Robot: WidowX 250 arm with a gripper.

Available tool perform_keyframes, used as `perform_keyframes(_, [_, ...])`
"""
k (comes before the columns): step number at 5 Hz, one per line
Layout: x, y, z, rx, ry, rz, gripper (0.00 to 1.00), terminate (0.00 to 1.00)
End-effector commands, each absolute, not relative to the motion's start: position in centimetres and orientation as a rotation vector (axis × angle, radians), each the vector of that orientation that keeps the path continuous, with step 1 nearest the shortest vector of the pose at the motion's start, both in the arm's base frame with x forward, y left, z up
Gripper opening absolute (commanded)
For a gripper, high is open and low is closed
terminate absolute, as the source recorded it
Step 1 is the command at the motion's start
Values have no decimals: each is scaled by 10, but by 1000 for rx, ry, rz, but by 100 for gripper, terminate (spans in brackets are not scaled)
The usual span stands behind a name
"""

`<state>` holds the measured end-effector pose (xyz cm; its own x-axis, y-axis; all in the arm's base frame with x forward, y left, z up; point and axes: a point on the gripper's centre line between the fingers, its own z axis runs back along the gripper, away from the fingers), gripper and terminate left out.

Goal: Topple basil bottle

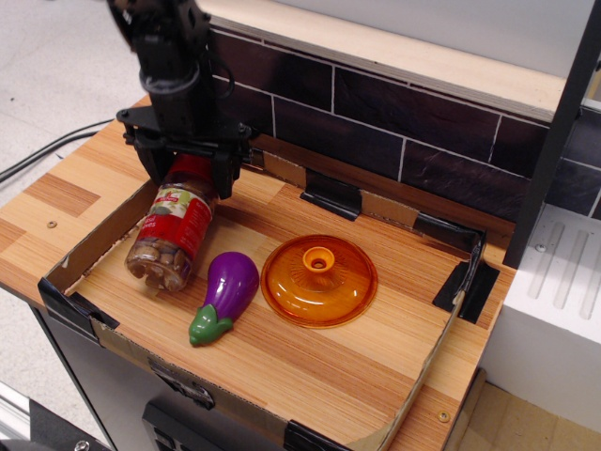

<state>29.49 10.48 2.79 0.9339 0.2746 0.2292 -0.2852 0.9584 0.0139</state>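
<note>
Gripping the basil bottle (175, 233) by its red cap end, the black tool (184, 162) has its fingers closed on either side of the lid near the back left of the wooden counter (310, 376). The bottle is tilted steeply, cap up toward the tool and clear base angled down toward the front left; whether the base touches the wood cannot be told. Its red-white-green label faces up and brownish contents show through the lower part. Just beside its base, to the right, lies the purple toy eggplant (225, 296) with its green stem pointing forward. Right of the eggplant rests an orange lid (319, 279) with a knob. A low cardboard border (89, 246) fastened with black tape rims the work area, before a dark tiled wall (394, 122).
</note>
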Motion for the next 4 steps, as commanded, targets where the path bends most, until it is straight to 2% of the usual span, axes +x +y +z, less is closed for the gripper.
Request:
perform_keyframes(1, [314, 111, 50, 47, -288, 317, 100, 0])
perform_keyframes(2, [317, 113, 54, 51, -279, 361, 100, 0])
perform_keyframes(3, [318, 117, 70, 60, -290, 388, 100, 0])
perform_keyframes(4, [318, 117, 70, 60, -290, 388, 100, 0])
